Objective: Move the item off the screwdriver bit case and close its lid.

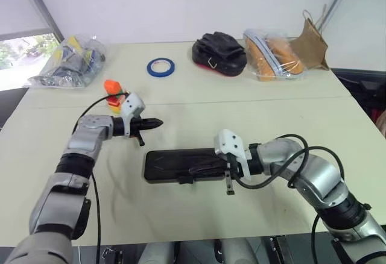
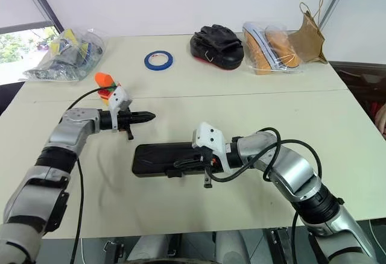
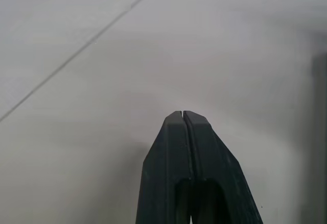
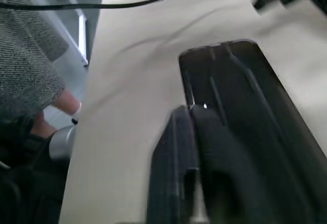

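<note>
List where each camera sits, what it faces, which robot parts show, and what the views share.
Left eye: head, looking down at the table; both arms, closed case, bricks.
Right eye: same scene.
Left wrist: along the shut left gripper at bare table.
Right wrist: along the shut right gripper held above the case.
Shared: the case, in the eye and right wrist views.

The table (image 1: pixel 253 113) looks smooth and matt, pale cream. The screwdriver bit case (image 1: pixel 175 165) is dark, shiny plastic with raised lines on top. The item (image 1: pixel 114 92) is bright, smooth plastic. The blue tape ring (image 1: pixel 160 67) looks smooth. Two bags (image 1: pixel 69 62) are clear, crinkly plastic. The brown bag (image 1: pixel 313 44) looks like paper. The black pouch (image 1: pixel 219 53) looks soft, like cloth.
</note>
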Tool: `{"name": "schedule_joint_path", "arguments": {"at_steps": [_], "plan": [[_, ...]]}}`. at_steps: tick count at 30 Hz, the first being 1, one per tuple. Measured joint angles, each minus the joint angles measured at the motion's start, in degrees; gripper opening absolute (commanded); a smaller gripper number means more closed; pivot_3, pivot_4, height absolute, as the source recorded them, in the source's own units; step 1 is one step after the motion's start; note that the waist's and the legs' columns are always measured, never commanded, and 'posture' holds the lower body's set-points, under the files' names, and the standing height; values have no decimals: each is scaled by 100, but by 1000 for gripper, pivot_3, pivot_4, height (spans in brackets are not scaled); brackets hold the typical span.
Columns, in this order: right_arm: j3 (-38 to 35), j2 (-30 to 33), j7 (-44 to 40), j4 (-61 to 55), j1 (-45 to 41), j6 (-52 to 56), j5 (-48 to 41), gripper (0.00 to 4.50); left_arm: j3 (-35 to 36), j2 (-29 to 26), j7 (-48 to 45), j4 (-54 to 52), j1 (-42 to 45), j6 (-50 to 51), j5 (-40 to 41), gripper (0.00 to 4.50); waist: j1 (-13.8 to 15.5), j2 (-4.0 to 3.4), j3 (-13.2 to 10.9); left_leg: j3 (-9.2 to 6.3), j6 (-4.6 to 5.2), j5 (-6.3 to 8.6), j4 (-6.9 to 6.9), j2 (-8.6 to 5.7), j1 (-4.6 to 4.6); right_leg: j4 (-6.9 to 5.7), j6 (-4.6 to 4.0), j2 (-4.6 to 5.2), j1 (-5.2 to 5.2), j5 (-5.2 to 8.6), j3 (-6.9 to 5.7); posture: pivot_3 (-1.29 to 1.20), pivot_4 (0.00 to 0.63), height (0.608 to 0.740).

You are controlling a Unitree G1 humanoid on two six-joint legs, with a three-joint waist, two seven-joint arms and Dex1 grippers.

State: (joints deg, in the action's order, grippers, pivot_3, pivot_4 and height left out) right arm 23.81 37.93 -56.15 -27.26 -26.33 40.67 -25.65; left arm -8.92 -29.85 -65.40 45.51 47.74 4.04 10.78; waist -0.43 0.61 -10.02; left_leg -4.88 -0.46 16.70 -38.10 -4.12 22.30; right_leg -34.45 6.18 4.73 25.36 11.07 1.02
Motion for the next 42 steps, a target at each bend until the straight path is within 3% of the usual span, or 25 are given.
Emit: {"name": "schedule_joint_path", "arguments": {"at_steps": [8, 15, 22, 31, 42], "plan": [[707, -154, 163, -225, 42, -9, 644, 81, -92, 635, -556, 1062, 665, -494, -331, 0, -29, 1, 1, 3, 8, 4, -5, -1, 2, -2, 2, -1, 2, -1, 4, 0, 150, 740], [852, -226, 667, -227, 121, 132, 1157, 81, -149, 733, -1253, 1075, 726, -345, -423, 0, -29, 1, 1, 3, 8, 4, -12, -1, 2, -12, 3, -2, 2, -1, 4, 0, 150, 740], [1139, -496, 1339, -343, -41, 585, 1833, 81, -643, 755, -2274, 717, 721, -224, -756, 0, -29, 1, 1, 3, 6, 2, -19, -1, 1, -28, 2, -2, 4, -1, 5, 0, 150, 740], [1391, -753, 1653, -605, -150, 1424, 1988, 81, -662, 921, -2344, 586, 732, -341, -912, 0, -30, 3, 4, 2, 6, 2, -23, -1, -5, -49, 2, -2, 5, 0, 8, 0, 150, 740], [2229, -580, 1732, -465, -495, 1309, 2491, 81, -825, 844, -2332, 199, 593, -201, -906, 0, -37, 3, 13, 3, 6, 2, -23, -2, -8, -49, 3, -1, 3, 1, 10, 0, 150, 740]]}}
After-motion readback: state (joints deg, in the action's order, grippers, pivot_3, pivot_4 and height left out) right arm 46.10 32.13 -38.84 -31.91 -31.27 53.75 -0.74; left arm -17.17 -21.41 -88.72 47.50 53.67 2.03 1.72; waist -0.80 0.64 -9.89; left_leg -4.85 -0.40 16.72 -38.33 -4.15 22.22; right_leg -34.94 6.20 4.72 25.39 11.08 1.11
